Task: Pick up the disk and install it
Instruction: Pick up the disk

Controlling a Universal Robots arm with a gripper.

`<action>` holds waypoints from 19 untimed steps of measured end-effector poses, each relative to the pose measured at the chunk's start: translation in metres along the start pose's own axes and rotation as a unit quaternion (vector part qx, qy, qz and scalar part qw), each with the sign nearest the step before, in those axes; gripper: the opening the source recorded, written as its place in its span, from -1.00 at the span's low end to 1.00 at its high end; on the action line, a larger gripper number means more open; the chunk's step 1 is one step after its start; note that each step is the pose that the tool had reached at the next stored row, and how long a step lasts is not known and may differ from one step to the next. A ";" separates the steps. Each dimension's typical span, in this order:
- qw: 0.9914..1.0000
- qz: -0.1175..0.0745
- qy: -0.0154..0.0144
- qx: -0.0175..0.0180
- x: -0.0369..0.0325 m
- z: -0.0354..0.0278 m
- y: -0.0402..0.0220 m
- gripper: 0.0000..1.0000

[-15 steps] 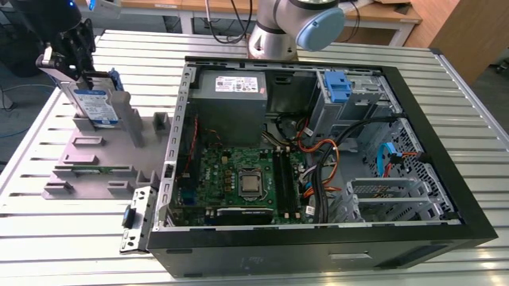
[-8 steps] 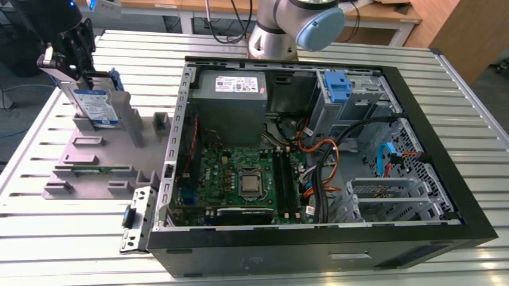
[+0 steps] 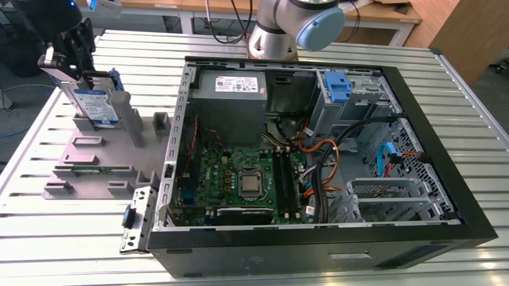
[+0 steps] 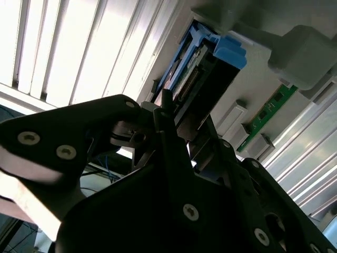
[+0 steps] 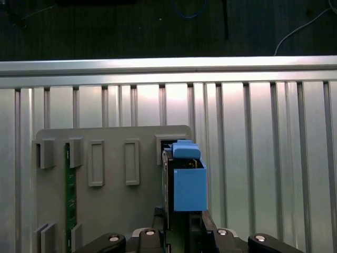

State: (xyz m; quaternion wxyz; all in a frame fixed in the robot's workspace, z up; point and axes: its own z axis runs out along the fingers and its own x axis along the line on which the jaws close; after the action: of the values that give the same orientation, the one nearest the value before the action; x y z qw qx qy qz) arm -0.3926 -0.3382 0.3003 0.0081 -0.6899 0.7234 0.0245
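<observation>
Your gripper sits at the upper end of the disk. In the first wrist view the jaws stand on either side of its blue caddy, close against it. You cannot tell from these views whether they are clamped on it or only flanking it.

The disk stands on edge in a slot of the grey parts holder. In the exterior view the gripper comes down onto the disk from above, and the disk's lower edge looks seated in the holder. A green memory module lies in another slot of the same holder, apart from the disk.

The holder rests on the slatted metal table, on the exterior view's left, just beside the open computer case. Inside the case you can see the motherboard and the grey power supply. A blue bracket with no drive in it sits up in the drive bay.

As a judgement, you are still early in the task. The gripper is at the disk, but the disk does not look lifted out of its slot. The disk is well apart from the drive bay, so no part of the installation is done.
</observation>
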 end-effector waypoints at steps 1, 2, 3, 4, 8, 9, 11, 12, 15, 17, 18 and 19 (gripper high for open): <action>1.000 0.000 0.000 0.000 0.0000 0.0000 0.0000 -0.28; 1.000 0.000 0.000 0.000 0.0000 0.0000 0.0000 -0.28; 1.000 -0.001 0.000 0.000 0.0000 0.0001 -0.0003 -0.28; 1.000 -0.004 0.000 0.000 0.0000 0.0002 -0.0005 -0.28; 1.000 -0.006 0.000 0.000 0.0000 0.0001 -0.0005 -0.28; 1.000 -0.006 0.000 0.000 0.0000 0.0001 -0.0005 -0.28; 1.000 -0.006 0.000 0.000 0.0000 0.0001 -0.0005 -0.28; 1.000 -0.006 0.000 0.000 0.0000 0.0001 -0.0005 -0.28; 1.000 -0.007 0.000 0.000 0.0000 0.0001 -0.0005 -0.30; 1.000 -0.007 0.000 0.000 0.0000 0.0001 -0.0005 -0.30; 1.000 -0.007 0.000 0.000 0.0000 0.0001 -0.0005 -0.30; 1.000 -0.007 0.000 0.000 0.0000 -0.0002 -0.0005 -0.30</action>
State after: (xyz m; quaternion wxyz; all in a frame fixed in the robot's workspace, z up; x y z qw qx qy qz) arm -0.3921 -0.3382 0.3005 0.0080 -0.6949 0.7186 0.0246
